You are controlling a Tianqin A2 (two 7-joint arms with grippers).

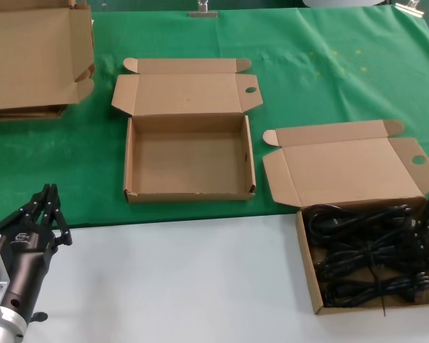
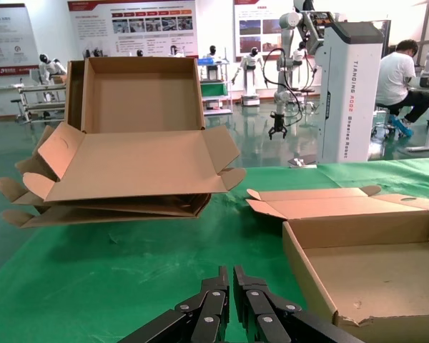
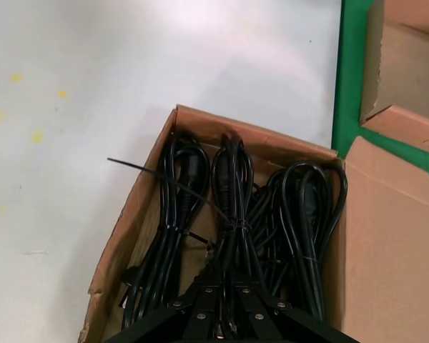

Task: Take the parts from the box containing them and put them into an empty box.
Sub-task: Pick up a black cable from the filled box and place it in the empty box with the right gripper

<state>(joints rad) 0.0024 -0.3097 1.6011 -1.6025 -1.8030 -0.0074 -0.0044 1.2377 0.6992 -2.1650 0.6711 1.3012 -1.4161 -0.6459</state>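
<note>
cords [image 3: 232,207] lie bundled in their box [image 3: 132,221], directly under the right end effector [image 3: 225,325], fingers together.

Little could be read from where I stood. On the side of the tall white machine cabinet [image 2: 352,93] far beyond my table, dark letters ran vertically, and I made them out as "TIANQIN" with smaller characters after them that I could not tell. The wall posters [image 2: 132,25] behind carried red headers and photo rows, but their lettering was too small to read. The cardboard boxes [image 1: 189,157] bore no print I could see.
</note>
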